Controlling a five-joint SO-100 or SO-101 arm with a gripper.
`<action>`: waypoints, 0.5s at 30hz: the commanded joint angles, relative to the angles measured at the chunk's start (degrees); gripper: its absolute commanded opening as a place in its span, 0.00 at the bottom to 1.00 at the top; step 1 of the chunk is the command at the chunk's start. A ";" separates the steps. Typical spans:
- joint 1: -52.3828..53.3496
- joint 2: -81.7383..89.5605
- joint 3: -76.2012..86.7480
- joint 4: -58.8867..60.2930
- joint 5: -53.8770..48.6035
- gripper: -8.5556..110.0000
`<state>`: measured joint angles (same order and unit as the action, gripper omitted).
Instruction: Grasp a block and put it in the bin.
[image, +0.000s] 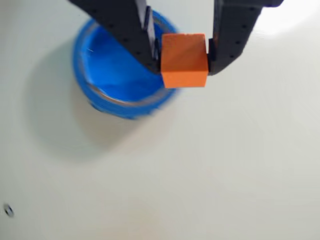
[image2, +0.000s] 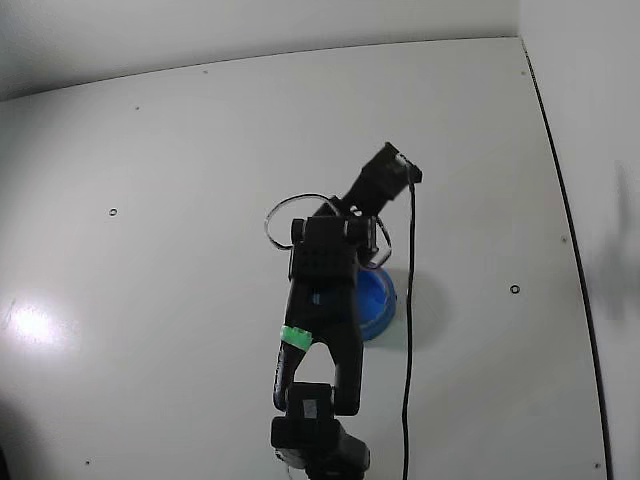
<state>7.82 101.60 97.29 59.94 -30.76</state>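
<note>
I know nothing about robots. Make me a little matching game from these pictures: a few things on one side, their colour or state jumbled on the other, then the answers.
Things:
1. block
2. bowl
3. gripper
4. table

Descriptions:
A. round and blue, nothing inside
B. black, shut on something
C. orange, held off the table
D. plain white surface

Pairs: 1-C, 2-A, 3-B, 4-D
</note>
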 joint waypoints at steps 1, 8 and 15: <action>0.97 5.10 5.27 -2.46 -0.97 0.07; 0.97 14.77 17.23 -12.13 -1.49 0.07; 0.97 23.82 26.19 -18.63 -1.58 0.11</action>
<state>8.61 117.69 122.34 44.38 -31.90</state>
